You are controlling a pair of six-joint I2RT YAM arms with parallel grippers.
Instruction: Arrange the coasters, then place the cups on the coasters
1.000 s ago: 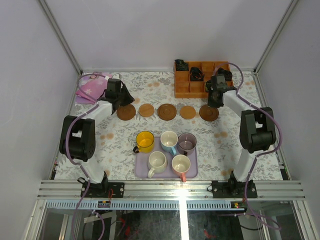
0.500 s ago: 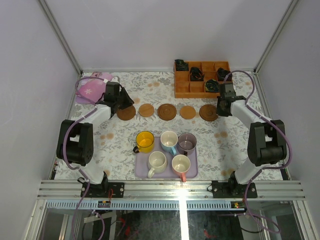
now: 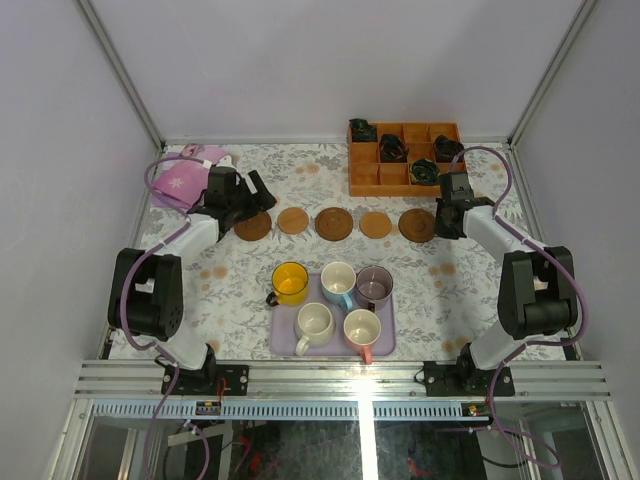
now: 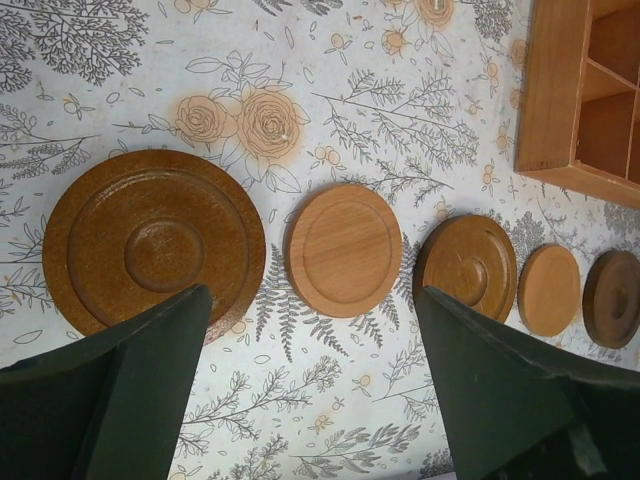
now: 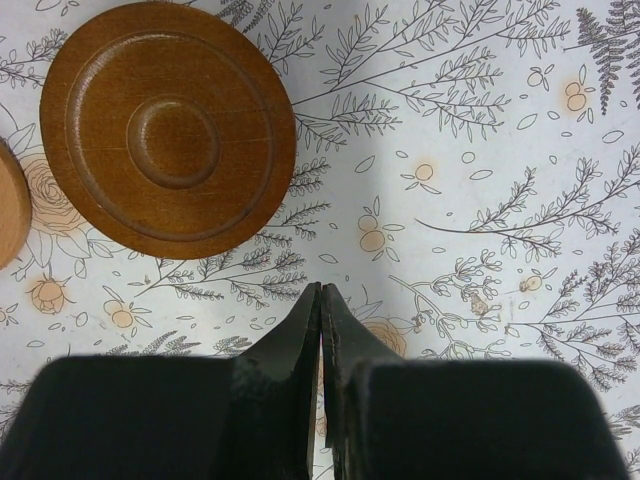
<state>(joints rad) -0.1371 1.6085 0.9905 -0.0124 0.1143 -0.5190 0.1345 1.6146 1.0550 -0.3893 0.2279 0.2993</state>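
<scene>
Here, round wooden coasters, some ring-grooved, on floral cloth, left fingers spread, right fingers clenched

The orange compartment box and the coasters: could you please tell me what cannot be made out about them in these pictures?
- Orange compartment box: in the top view, the dark items in its compartments are too small to identify. In the left wrist view, the right edge cuts it off.
- Leftmost dark coaster: in the left wrist view, the left jaws hide its lower rim.
- Tan coaster: in the right wrist view, the left edge cuts off most of it.
</scene>
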